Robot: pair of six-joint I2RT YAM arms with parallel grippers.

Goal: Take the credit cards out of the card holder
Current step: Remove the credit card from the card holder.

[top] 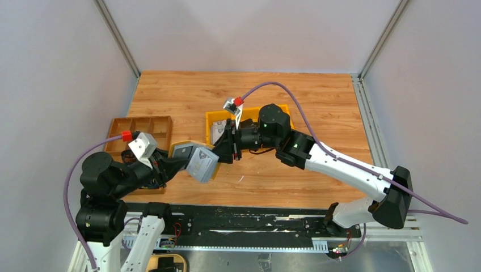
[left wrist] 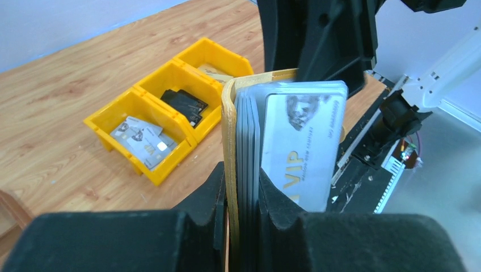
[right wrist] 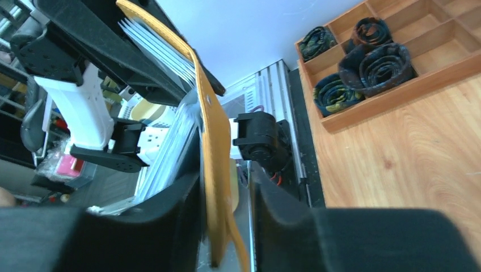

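Left tool (left wrist: pixel 243 182) clenched on mustard card holder (left wrist: pixel 228 124), VIP card (left wrist: pixel 300 141) exposed; right tool (right wrist: pixel 224 181) slack, straddling flap (right wrist: pixel 211 130), one finger clear.

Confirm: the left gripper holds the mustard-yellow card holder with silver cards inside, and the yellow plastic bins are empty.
Wrong: the yellow plastic bins are not empty. The left wrist view shows grey cards in the nearest, a black item in the next. The left gripper does hold the mustard-yellow card holder with silver cards.
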